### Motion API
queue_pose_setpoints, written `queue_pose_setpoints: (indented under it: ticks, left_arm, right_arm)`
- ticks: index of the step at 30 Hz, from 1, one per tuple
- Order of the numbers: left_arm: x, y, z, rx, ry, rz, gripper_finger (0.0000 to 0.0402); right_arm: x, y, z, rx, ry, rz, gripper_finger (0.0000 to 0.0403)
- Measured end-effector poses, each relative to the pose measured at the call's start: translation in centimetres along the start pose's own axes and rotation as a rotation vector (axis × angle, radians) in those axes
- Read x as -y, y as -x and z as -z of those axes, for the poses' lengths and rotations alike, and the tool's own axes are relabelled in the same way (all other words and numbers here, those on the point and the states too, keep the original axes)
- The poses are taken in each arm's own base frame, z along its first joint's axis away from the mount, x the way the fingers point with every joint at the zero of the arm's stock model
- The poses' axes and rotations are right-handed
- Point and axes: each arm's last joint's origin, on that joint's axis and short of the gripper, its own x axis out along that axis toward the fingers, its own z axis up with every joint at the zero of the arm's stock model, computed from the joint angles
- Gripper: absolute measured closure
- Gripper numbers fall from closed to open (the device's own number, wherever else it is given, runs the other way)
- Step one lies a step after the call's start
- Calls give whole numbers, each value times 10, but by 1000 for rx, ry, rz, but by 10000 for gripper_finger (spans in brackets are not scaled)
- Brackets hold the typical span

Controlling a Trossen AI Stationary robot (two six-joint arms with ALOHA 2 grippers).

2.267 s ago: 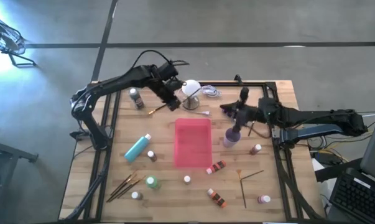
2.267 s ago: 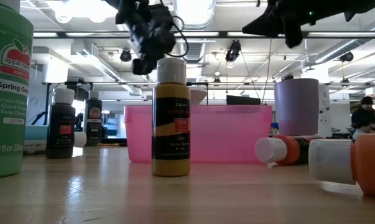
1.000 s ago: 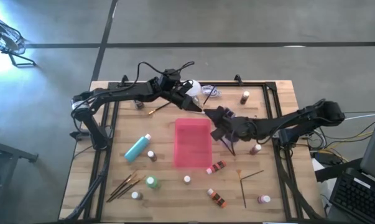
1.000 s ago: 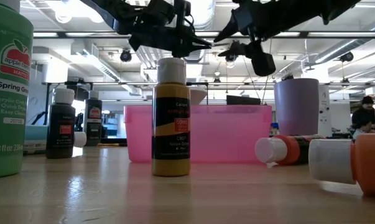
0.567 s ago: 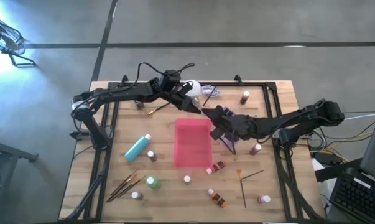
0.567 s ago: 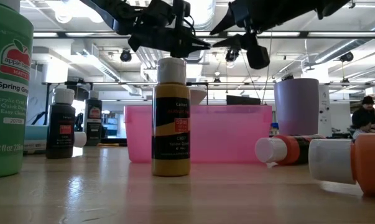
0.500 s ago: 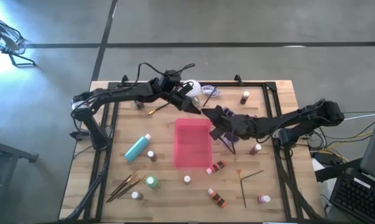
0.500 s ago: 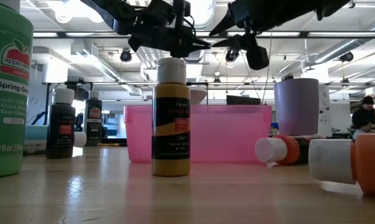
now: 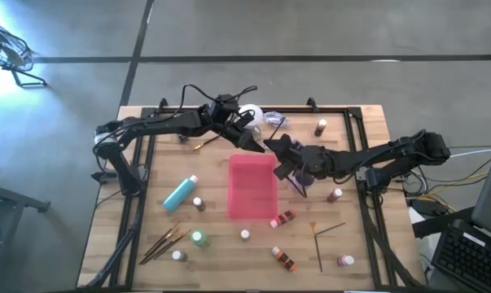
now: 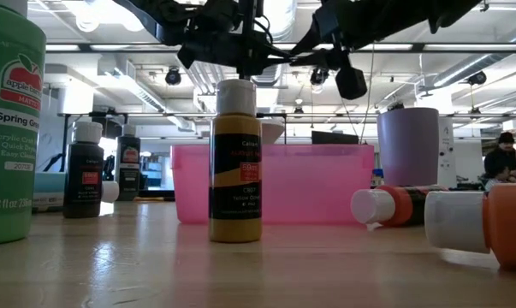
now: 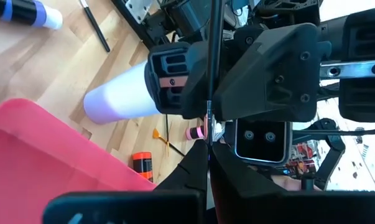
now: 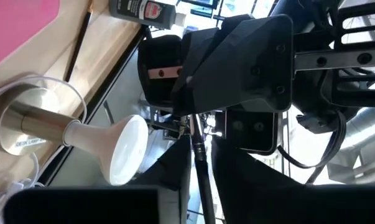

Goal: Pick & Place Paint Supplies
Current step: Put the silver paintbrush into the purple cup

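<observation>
Left tool (image 9: 256, 141) is hovering over the far end of the pink tray (image 9: 252, 189), fingers pressed fully together and gripping the end of a thin dark-handled brush (image 11: 210, 62). In the left wrist view the brush is running straight out from between this tool's own fingers (image 11: 190, 168) toward the opposing tool.

Right tool (image 9: 273, 148) is reaching in from the other side and meeting the left one tip to tip above the tray's far edge. In the right wrist view the brush handle (image 12: 202, 171) is lying between its two fingers (image 12: 175, 158). Fingers are standing narrow around the handle; cannot tell whether they are actually clamping it.

A lilac cup (image 11: 122, 96) is standing on the desk (image 9: 367, 130) just beside the tray, under the right arm.

Writing:
- Green bottle (image 10: 9, 128), nearest the low camera, is showing an apple emblem and "Spring" in white; its left side is being cut off by the frame edge.
- Yellow bottle (image 10: 235, 162), upright with white cap, is carrying a black and red label; text too small to read.

The other supplies are sitting on the desk: teal bottle (image 9: 180, 194) lying to the left of the tray, loose brushes (image 9: 165, 241) near the front left.
</observation>
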Motion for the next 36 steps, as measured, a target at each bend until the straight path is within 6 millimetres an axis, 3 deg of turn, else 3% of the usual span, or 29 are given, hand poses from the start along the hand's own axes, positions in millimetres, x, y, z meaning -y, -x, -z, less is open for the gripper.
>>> queue_pose_setpoints:
  ticks: [6, 13, 24, 30, 36]
  left_arm:
    - [0, 0, 0, 2, -18, 0, 394]
    - [0, 0, -1, 24, -112, -9, 385]
    - [2, 7, -9, 40, -359, -50, 260]
    - [-6, 30, -14, 26, -478, -138, 220]
    - [-13, 48, -4, 74, -630, -359, 228]
  right_arm:
    - [0, 0, 0, -4, 3, -4, 385]
    - [0, 0, 1, -43, 1, -5, 384]
    - [8, 8, 12, -224, -194, 24, 385]
    - [15, 31, 20, -168, -429, -19, 385]
    - [35, 76, 35, 143, -880, -207, 385]
